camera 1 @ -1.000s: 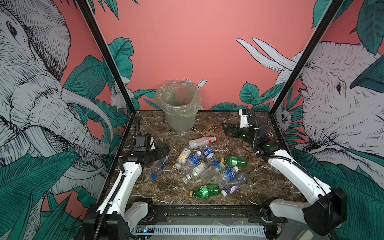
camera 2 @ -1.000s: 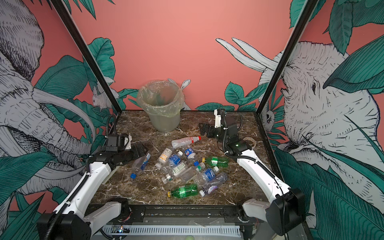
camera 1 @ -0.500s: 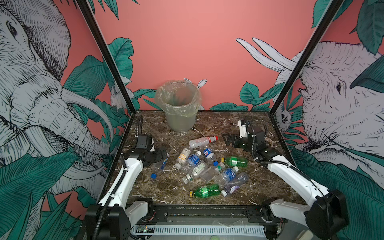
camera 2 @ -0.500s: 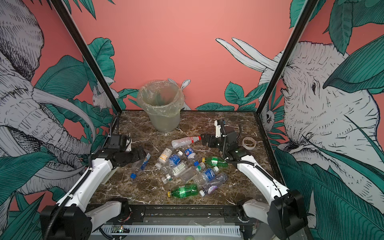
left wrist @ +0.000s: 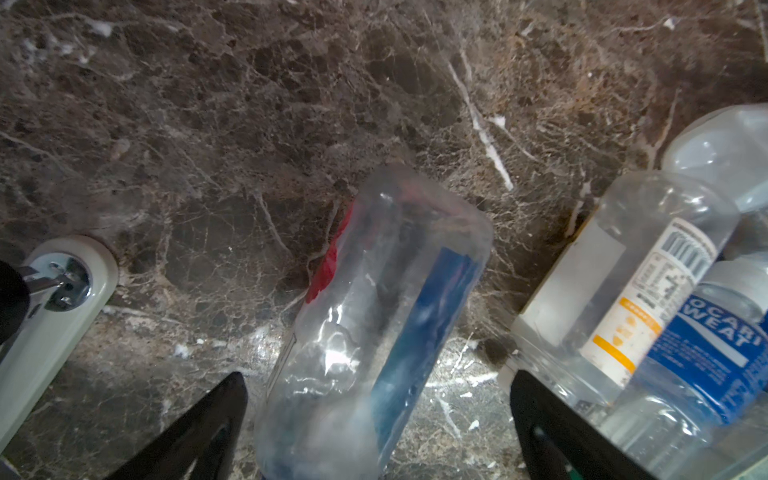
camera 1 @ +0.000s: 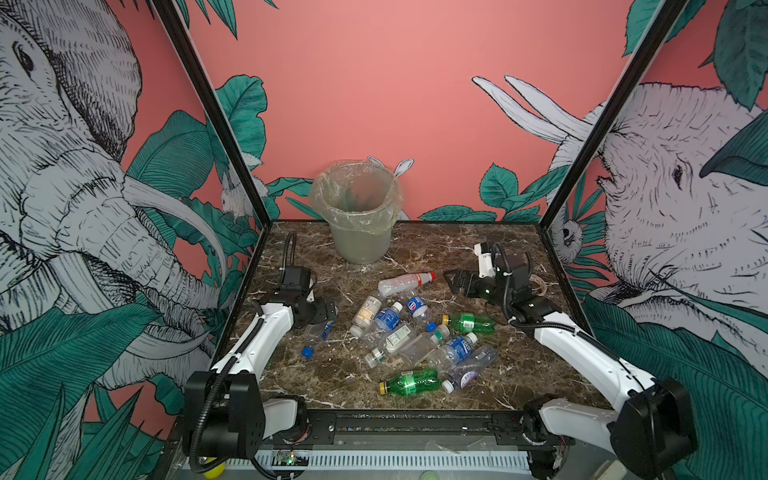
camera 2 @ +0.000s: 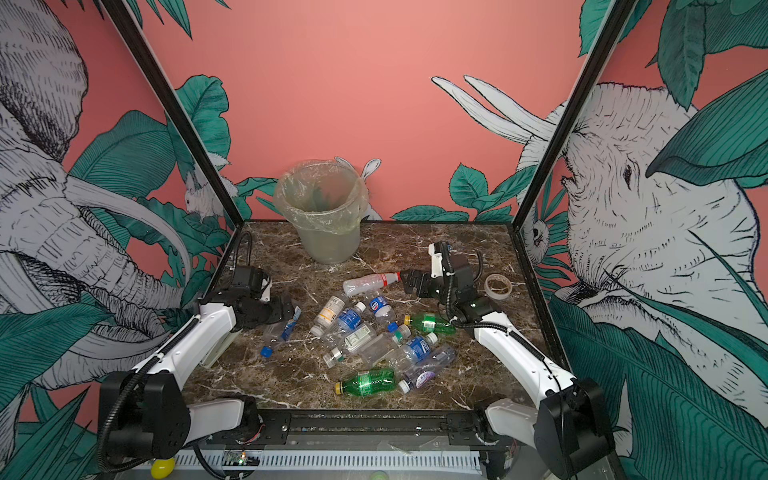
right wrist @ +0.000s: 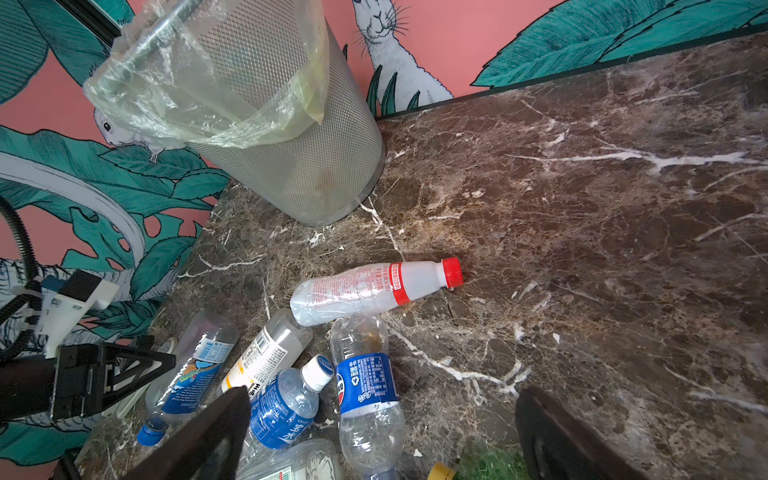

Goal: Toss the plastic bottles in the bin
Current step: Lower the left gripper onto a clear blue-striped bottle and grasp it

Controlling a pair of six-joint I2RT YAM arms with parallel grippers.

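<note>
Upright at the upper middle of both top views, close to the back wall: the bin (camera 1: 361, 245), thin liner folded over its rim, well apart from everything else on the marble tabletop (camera 1: 519, 365). Strewn on their sides across the middle of that tabletop, below the bin in the frame: the plastic bottles (camera 1: 387, 319), most touching or overlapping in one loose heap. At the top of the heap, the red-capped bottle (camera 1: 405, 283), cap toward the right of the frame. At the heap's right edge, the upper green bottle (camera 1: 471, 323); at its bottom edge, the lower green bottle (camera 1: 411, 381). Left of the heap and just apart from it, the blue-capped bottle (camera 1: 318, 332), alone. Over its base end, the left gripper (camera 1: 328, 316), jaws spread wide. In the left wrist view, that bottle lying between the two black fingers (left wrist: 199, 428) with marble showing on both sides, clamped by neither. Just right of the red cap in both top views, the right gripper (camera 1: 451, 282), jaws likewise wide apart and holding nothing. In the right wrist view, a blue-labelled bottle (right wrist: 365, 382) framed between its fingers at the bottom of the frame, the red-capped bottle above it, the bin at upper left. Near the tabletop's right edge in a top view, a beige ring of tape (camera 2: 498, 286).
</note>
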